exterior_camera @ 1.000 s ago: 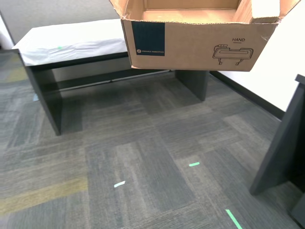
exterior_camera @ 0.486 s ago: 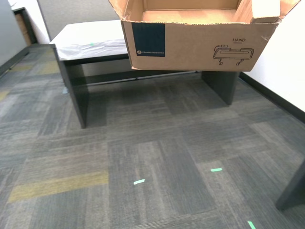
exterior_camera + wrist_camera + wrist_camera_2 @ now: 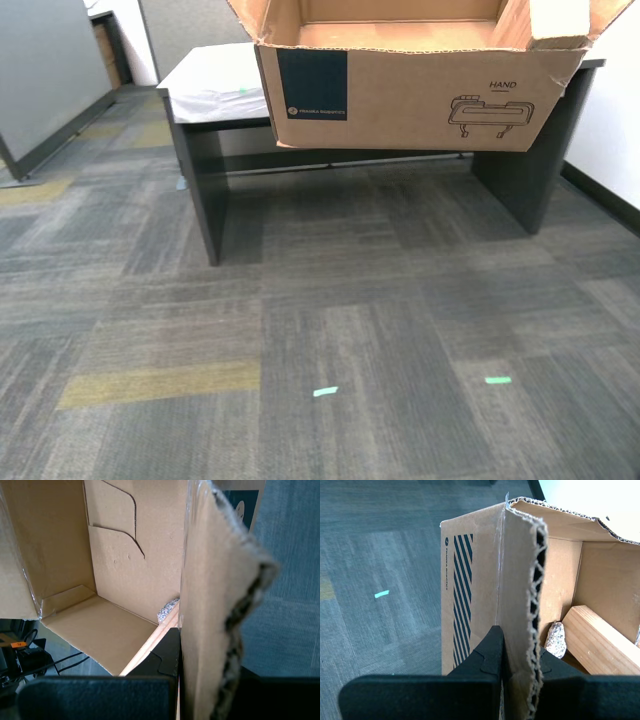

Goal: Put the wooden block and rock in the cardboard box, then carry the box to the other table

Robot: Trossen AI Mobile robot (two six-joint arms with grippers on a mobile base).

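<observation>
Now, in the exterior view, the cardboard box (image 3: 410, 85) hangs high above the carpet (image 3: 330, 300), long side across the view, label toward the camera, so I can carry it to the other table (image 3: 215, 90) behind it

Second wrist view: my second gripper (image 3: 517, 672) is clamped on one box wall, with the rock (image 3: 555, 640) and the wooden block (image 3: 600, 642) touching inside, the block lying slanted

First wrist view: my first gripper (image 3: 200, 665) pinches another wall, so the box stays level

"HAND" is printed above a line drawing on the cardboard box (image 3: 420, 95); its navy label's small lettering is unreadable
</observation>
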